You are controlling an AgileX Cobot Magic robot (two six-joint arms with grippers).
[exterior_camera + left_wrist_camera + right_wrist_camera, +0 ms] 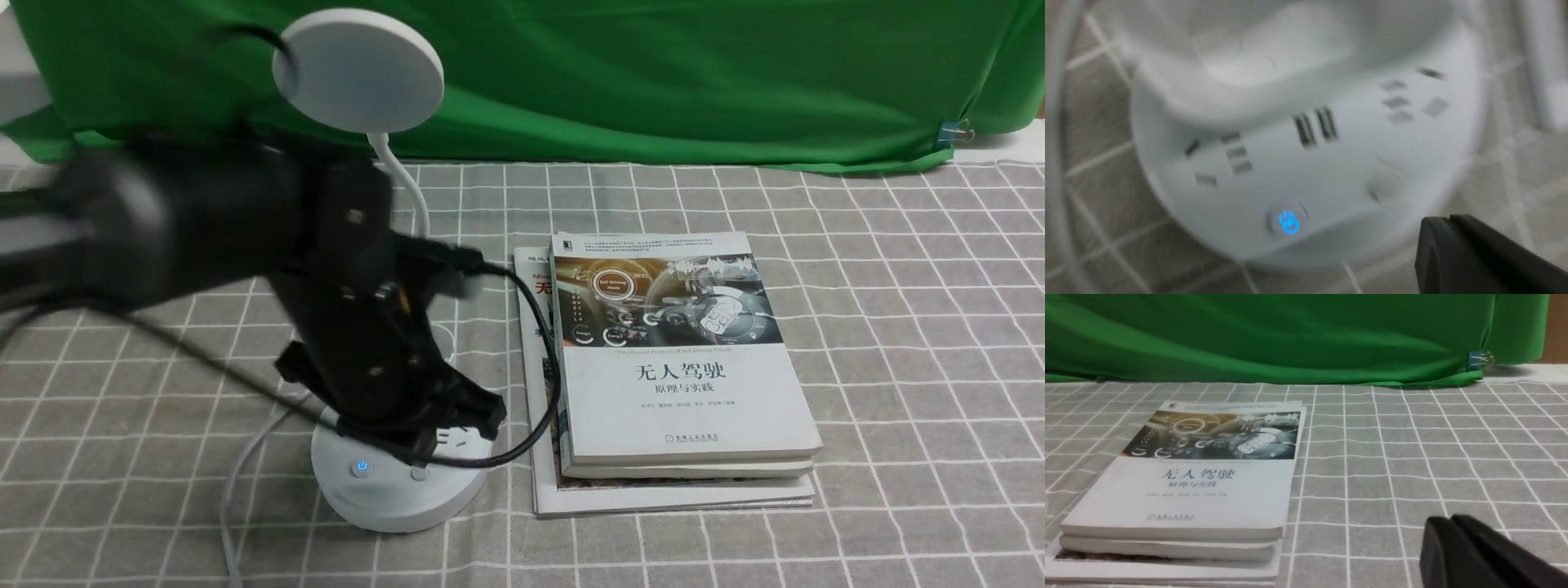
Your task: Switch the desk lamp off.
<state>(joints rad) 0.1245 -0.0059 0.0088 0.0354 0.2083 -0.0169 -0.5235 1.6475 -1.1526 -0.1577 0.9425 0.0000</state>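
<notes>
- The desk lamp (384, 498) is set on the near left part of the checked worktop (898, 367). Its round white base is marked with socket slots (1314, 126), a blue-lit button (1289, 222) and an unlit button (1384, 188).
- The left tool (1447, 222) is held low over the base, beside the unlit button, with its black fingers pressed together. Whether it touches cannot be told.
- The right tool (1451, 522) is seen low over the worktop, apart from the books, with its fingers likewise brought together.
- A stack of books (678, 367) is laid just right of the base.
- A thin white neck (412, 184) is curved up to a flat round head (359, 69), which is seen against a green cloth (653, 73).
</notes>
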